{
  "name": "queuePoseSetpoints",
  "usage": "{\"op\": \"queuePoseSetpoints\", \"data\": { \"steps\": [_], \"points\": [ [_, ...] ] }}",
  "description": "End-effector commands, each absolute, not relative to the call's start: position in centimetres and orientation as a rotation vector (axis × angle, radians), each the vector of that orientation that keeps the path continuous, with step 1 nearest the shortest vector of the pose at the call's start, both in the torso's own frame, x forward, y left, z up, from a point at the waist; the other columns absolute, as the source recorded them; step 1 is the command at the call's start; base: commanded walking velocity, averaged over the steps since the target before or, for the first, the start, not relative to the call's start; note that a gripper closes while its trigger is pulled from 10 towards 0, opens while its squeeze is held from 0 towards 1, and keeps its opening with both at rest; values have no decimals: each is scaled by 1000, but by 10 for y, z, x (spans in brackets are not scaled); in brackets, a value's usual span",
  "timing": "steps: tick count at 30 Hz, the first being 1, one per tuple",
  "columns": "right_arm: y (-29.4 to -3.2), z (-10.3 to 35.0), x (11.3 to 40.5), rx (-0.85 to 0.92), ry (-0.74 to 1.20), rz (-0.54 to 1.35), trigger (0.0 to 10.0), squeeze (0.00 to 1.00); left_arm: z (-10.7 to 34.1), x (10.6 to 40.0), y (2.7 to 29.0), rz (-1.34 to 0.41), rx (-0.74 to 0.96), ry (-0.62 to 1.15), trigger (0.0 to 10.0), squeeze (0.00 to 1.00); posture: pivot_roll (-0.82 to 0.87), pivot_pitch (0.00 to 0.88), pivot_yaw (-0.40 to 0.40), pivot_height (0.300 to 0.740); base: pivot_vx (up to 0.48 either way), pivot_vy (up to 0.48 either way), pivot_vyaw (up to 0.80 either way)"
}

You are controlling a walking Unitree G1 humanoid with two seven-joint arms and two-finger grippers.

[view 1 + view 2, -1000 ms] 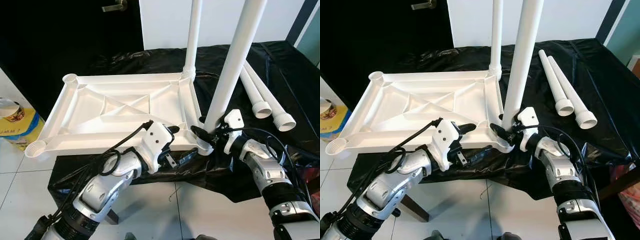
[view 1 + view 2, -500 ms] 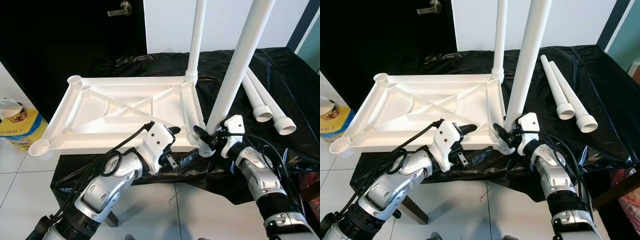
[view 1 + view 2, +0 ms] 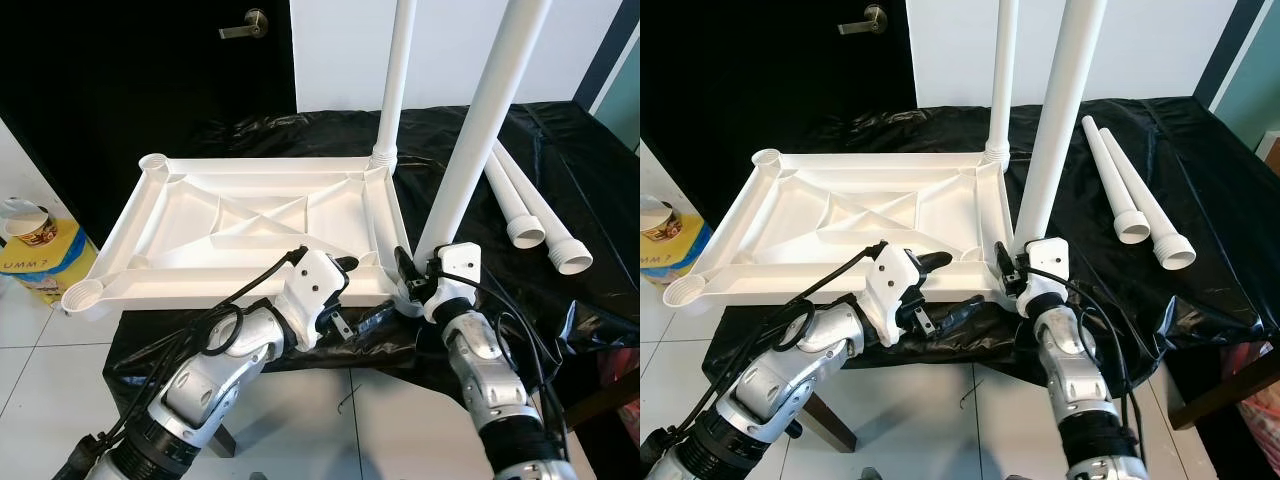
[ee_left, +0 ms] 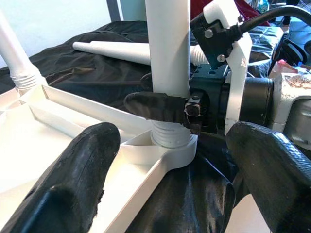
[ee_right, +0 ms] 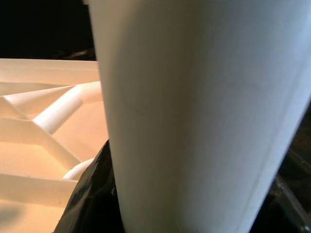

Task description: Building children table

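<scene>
A white children's tabletop (image 3: 250,215) lies upside down on a black-covered table. One white leg (image 3: 400,70) stands in its far right corner socket. A second, thicker-looking leg (image 3: 480,110) stands tilted in the near right socket (image 4: 172,145). My right gripper (image 3: 408,270) is shut on the base of that near leg (image 5: 194,97), with one black finger (image 4: 160,107) wrapped across it. My left gripper (image 3: 360,292) is open and straddles the tabletop's near rim beside that corner, one finger over the tabletop and one out in front of the rim.
Two loose white legs (image 3: 520,195) (image 3: 555,235) lie on the black cloth (image 3: 590,180) at the right. Both left corner sockets (image 3: 153,162) (image 3: 80,297) are open. A yellow bag with a cup (image 3: 35,250) sits on the floor at the left.
My right forearm has swung in from the right to below the near leg, its gripper still shut on the base. The left gripper has kept its place. The camera has shifted slightly.
</scene>
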State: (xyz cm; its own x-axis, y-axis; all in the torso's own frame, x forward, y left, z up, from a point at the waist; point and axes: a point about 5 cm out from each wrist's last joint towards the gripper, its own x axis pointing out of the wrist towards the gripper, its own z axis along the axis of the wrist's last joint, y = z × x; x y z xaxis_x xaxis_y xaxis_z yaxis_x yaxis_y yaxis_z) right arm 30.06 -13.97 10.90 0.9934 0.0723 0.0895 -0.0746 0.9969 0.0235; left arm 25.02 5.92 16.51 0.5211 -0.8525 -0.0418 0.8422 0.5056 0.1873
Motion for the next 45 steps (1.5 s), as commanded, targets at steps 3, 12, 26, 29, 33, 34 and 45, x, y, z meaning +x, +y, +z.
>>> {"op": "queuePoseSetpoints", "data": {
  "steps": [3, 12, 26, 29, 33, 34, 45],
  "points": [
    [-152, 85, 291, 58, 31, -89, 10000, 0, 165, 244, 61, -1120, 205, -50, 10000, 0, -60, 32, 0, 740, 0, 0, 0],
    [-138, 87, 284, 69, 30, -80, 10000, 0, 164, 246, 62, -1111, 200, -47, 10000, 0, -70, 45, 7, 740, 0, 0, 0],
    [-141, 103, 285, 10, -26, -36, 10000, 1000, 167, 253, 62, -1105, 210, -64, 10000, 0, -91, 40, 9, 740, 0, 0, 0],
    [-140, 106, 283, 2, -46, 17, 10000, 1000, 169, 255, 64, -1092, 204, -72, 10000, 0, -96, 36, 7, 740, 0, 0, 0],
    [-143, 109, 280, -29, -75, 95, 10000, 1000, 169, 255, 66, -1077, 204, -73, 10000, 0, -89, 40, -5, 740, 0, 0, 0],
    [-144, 110, 280, -30, -80, 138, 10000, 1000, 168, 255, 66, -1075, 205, -72, 10000, 0, -84, 40, -11, 740, 0, 0, 0],
    [-150, 117, 280, -63, -98, 377, 10000, 0, 169, 254, 64, -1065, 198, -70, 10000, 0, -76, 49, -9, 740, 0, 0, 0]
  ]
}}
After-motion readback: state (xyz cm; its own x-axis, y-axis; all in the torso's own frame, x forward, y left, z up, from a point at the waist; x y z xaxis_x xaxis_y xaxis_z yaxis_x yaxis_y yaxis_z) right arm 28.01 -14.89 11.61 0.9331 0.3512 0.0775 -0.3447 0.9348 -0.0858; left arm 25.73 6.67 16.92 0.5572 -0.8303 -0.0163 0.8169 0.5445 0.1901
